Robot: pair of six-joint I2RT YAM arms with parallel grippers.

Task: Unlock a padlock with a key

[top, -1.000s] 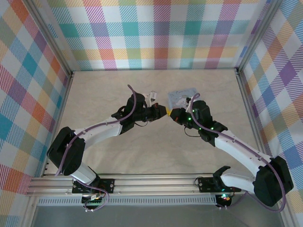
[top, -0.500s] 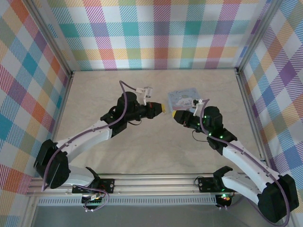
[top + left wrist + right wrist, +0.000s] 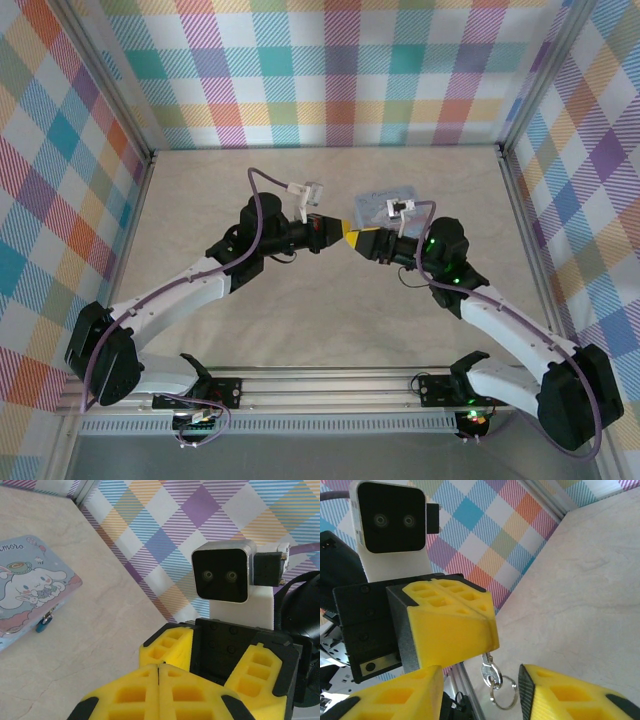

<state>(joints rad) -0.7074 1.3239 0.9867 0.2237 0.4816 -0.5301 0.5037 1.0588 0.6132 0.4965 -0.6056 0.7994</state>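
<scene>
Mid-air meeting over the pale marbled table (image 3: 100,630): the two arms are nose to nose above the middle. The left gripper (image 3: 451,622) has its yellow pads pressed tight together, and out from under them dangles a small silvery clasp (image 3: 489,670) with a thin split ring (image 3: 501,696). Whether the key sits between those pads, I cannot tell. The right gripper (image 3: 362,241) faces it with its fingers spread wide, one to each side of the hanging ring and touching nothing.

This reads as a handover or regrasp of the key bundle, with the unlocking itself not yet begun.

The tiny dark blue padlock with a silvery shackle (image 3: 43,625) hangs on the latch of the pale blue rectangular tin with a white cartoon character (image 3: 65,585). The tin lies flat just far and right of the grippers, and the padlock is on the edge facing them.

The next move probably needs the right fingers to close squarely on something firm rather than on the loose ring, with the left pads letting go only afterwards.
</scene>
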